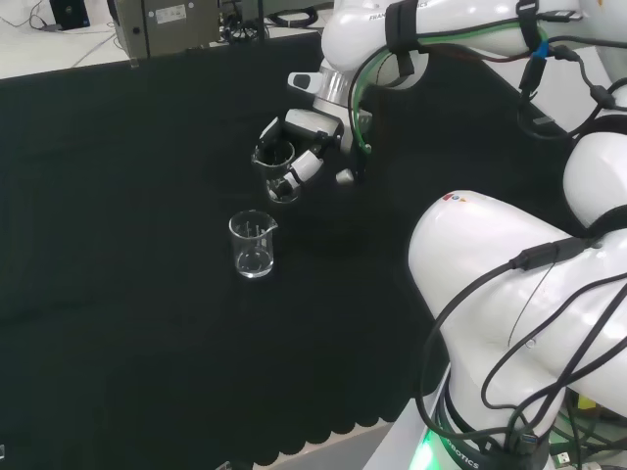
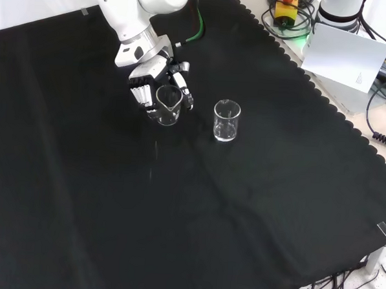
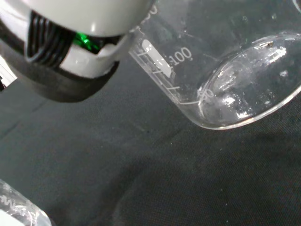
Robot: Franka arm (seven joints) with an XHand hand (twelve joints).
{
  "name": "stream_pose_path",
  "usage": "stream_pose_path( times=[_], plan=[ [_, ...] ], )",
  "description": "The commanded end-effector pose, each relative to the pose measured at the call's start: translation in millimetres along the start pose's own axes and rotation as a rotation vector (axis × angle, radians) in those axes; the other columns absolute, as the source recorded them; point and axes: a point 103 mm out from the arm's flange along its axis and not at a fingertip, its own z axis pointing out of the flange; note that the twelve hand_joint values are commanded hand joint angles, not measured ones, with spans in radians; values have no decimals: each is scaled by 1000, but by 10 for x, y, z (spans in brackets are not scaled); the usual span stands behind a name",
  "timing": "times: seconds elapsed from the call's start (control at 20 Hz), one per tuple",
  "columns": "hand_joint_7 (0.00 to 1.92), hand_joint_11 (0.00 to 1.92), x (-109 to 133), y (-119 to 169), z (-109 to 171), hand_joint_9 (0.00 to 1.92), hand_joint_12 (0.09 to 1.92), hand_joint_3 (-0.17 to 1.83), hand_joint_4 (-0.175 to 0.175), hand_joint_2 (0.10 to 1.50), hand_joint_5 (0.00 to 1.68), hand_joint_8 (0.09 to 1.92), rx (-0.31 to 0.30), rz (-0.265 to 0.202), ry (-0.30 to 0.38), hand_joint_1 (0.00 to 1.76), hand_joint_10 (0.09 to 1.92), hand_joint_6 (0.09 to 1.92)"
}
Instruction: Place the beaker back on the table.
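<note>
Two clear glass beakers: one (image 2: 168,106) gripped in the curled black-and-white robot hand (image 2: 152,79), tilted; the other (image 2: 226,120) upright on the black-clothed table (image 2: 196,209).

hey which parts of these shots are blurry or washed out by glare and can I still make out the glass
Wrist view: the hand is blurred up close, while the held beaker stays sharp, with bright glints on its base. Head view: the free beaker shows mainly by its highlights against the black cloth. Front view: evenly lit.

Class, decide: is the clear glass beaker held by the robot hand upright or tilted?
Tilted. The clear glass beaker leans in the robot hand; the wrist view shows its round base raised at an angle above the black cloth.
</note>
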Motion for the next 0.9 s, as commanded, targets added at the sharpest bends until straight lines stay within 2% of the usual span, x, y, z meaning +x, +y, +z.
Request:
stream_pose_path(
  times=[0.05, 0.4, 0.55, 0.65, 0.8, 0.9],
  plan=[
    [1371, 1496, -86, 6, 82, 1825, 477, 602, -175, 662, 1314, 517, -6, -11, 37, 1318, 87, 542],
    [1363, 1491, -154, -13, 108, 1807, 479, 552, -175, 691, 1306, 511, -23, 16, 55, 1316, 87, 539],
    [1326, 1469, -179, -41, 95, 1748, 487, 416, -175, 775, 1269, 533, -40, 42, 63, 1310, 87, 566],
    [1269, 1458, -187, -46, 94, 1673, 509, 258, -175, 875, 1213, 598, -14, 36, 62, 1301, 87, 629],
    [1128, 1421, -180, -38, 92, 1518, 595, 56, -175, 1027, 1079, 805, 36, 23, 25, 1279, 87, 825],
    [1097, 1325, -136, -13, 106, 1442, 697, 15, -72, 1060, 1062, 731, 70, 28, -16, 1176, 87, 866]
  ],
)
